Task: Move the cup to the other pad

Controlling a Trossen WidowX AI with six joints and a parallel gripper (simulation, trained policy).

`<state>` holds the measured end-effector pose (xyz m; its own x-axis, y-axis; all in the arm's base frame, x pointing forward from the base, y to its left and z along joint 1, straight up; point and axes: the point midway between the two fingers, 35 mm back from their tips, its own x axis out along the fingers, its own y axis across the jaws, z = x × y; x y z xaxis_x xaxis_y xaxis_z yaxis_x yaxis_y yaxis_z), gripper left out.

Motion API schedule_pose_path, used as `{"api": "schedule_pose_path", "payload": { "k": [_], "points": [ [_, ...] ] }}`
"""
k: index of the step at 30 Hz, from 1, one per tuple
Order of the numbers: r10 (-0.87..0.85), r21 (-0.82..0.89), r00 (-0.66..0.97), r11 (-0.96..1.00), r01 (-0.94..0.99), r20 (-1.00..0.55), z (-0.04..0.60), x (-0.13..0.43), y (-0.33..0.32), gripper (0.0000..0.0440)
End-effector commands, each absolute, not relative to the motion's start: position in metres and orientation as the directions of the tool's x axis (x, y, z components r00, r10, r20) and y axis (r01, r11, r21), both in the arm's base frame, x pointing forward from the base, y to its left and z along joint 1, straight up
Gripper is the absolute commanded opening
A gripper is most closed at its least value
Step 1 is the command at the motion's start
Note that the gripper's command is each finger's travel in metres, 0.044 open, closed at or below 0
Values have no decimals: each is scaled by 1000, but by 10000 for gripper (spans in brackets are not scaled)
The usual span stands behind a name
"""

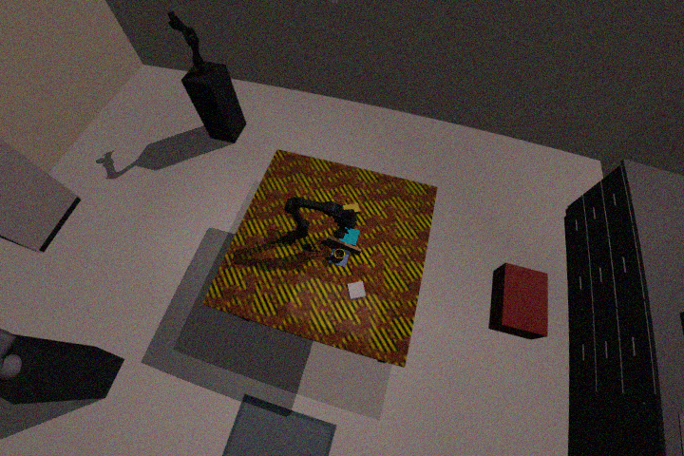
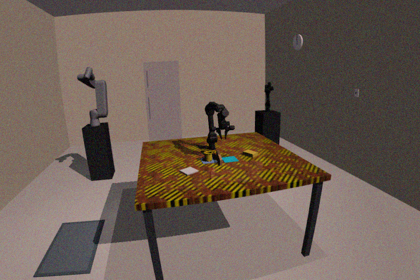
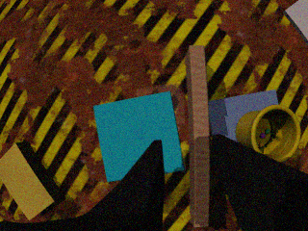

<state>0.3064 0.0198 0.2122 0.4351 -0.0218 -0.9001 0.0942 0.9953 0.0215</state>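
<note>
One grey arm (image 1: pixel 10 365) (image 2: pixel 101 98) stands on a black plinth (image 1: pixel 57 370) (image 2: pixel 98 153) at the far left of the exterior view, well apart from the counter (image 1: pixel 386 322) (image 2: pixel 266 171) (image 3: pixel 72 63). Rightward, past a pale door (image 2: pixel 164 98) in the back wall, a white tile (image 1: pixel 356 290) (image 2: pixel 188 170) (image 3: pixel 300 16) lies flat near the counter's front.

Next comes the yellow cup (image 1: pixel 339 255) (image 2: pixel 207 156) (image 3: pixel 246 129), upright on the blue pad (image 1: pixel 342 261) (image 2: pixel 203 161) (image 3: pixel 255 98); the wrist view shows small dark and coloured marbles (image 3: pixel 265 133) inside it. Just beside that pad, a wooden board (image 1: pixel 348 247) (image 2: pixel 219 158) (image 3: pixel 198 106) stands on edge between it and the cyan pad.

The end effector (image 1: pixel 343 233) (image 2: pixel 223 138) (image 3: pixel 187 144) hangs above the counter, tips downward, its fingers partly apart with nothing clamped between them. It is not touching the cup.

The cyan pad (image 1: pixel 351 237) (image 2: pixel 230 159) (image 3: pixel 137 130) lies right of the board, bearing no cup, and a yellow block (image 1: pixel 351 206) (image 2: pixel 250 153) (image 3: pixel 24 183) rests farther right. Beyond the counter, a small black arm (image 1: pixel 192 43) (image 2: pixel 268 95) stands on its own dark box (image 1: pixel 214 102) (image 2: pixel 267 126). High on the right wall is a round clock (image 2: pixel 297 42).
</note>
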Motion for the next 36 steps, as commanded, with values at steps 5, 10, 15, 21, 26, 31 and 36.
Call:
{"api": "schedule_pose_path", "payload": {
  "k": [5, 10, 15, 21, 26, 31, 36],
  "points": [
    [-47, -20, 339, 996, 83, -939, 207, 302, 10, 128],
    [-60, -43, 272, 997, 67, -960, 201, 300, 3, 119],
    [-72, -63, 205, 997, 48, -976, 193, 298, -5, 114],
    [-85, -83, 131, 996, 26, -988, 182, 295, -16, 114],
    [-94, -94, 76, 996, 10, -993, 173, 293, -26, 114],
    [-101, -101, 34, 995, -4, -994, 162, 291, -35, 118],
    [-105, -105, 3, 994, -19, -994, 151, 289, -45, 128]
  ]
}}
